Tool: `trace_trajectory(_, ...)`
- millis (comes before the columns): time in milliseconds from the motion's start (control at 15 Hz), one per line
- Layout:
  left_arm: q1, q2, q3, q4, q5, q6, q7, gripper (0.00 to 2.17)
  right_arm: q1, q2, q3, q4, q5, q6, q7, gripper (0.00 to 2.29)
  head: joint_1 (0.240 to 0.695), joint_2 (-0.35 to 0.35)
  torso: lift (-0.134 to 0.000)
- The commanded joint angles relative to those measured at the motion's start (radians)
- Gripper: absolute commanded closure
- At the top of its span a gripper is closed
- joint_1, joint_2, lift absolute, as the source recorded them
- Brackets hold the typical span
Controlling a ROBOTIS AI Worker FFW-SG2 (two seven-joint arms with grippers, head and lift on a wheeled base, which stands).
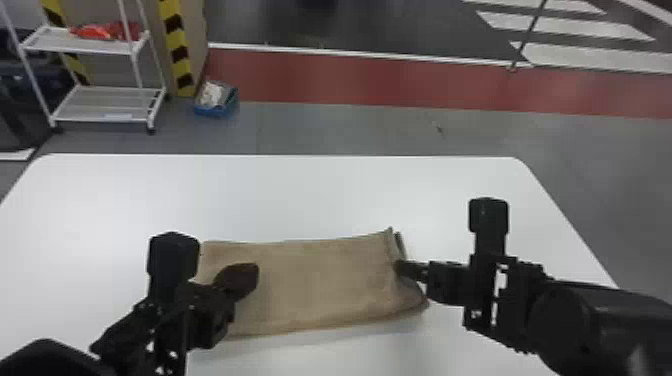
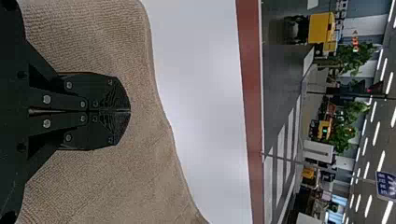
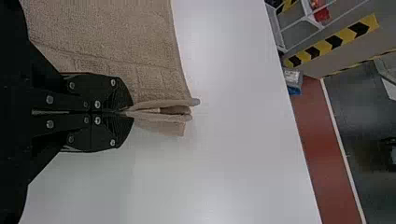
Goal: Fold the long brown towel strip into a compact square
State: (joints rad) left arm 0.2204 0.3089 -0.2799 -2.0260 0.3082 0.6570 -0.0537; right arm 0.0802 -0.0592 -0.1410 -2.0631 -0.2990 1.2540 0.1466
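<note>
The brown towel lies on the white table as a wide folded strip. Over its left part is my left gripper; in the left wrist view the left gripper has its fingers together with no cloth visible between them, above the towel. At the strip's right end is my right gripper. The right wrist view has the right gripper shut on the layered end edge of the towel, whose folds stick out past the fingertips.
The white table extends behind and beside the towel. Beyond it on the floor stand a white wire shelf cart and a blue bin at the back left, near a yellow-and-black striped post.
</note>
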Motion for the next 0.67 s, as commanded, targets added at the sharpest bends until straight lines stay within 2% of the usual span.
trace_trajectory(0, -0.015, -0.004, -0.008, 0.009, -0.001, 0.005, 0.000, 1.79, 0.015, -0.001, -0.020, -0.028, -0.058, -0.009, 0.010, 1.29, 0.695, -0.135, -0.124)
trace_trajectory(267, -0.038, -0.010, -0.036, 0.035, -0.001, 0.008, 0.000, 1.79, 0.029, -0.002, -0.078, -0.104, -0.180, 0.009, 0.010, 1.29, 0.695, -0.132, -0.124)
trace_trajectory(600, -0.111, -0.033, -0.108, 0.109, -0.003, 0.008, 0.011, 1.79, 0.027, -0.002, -0.101, -0.181, -0.249, 0.062, -0.002, 1.29, 0.695, -0.143, -0.124)
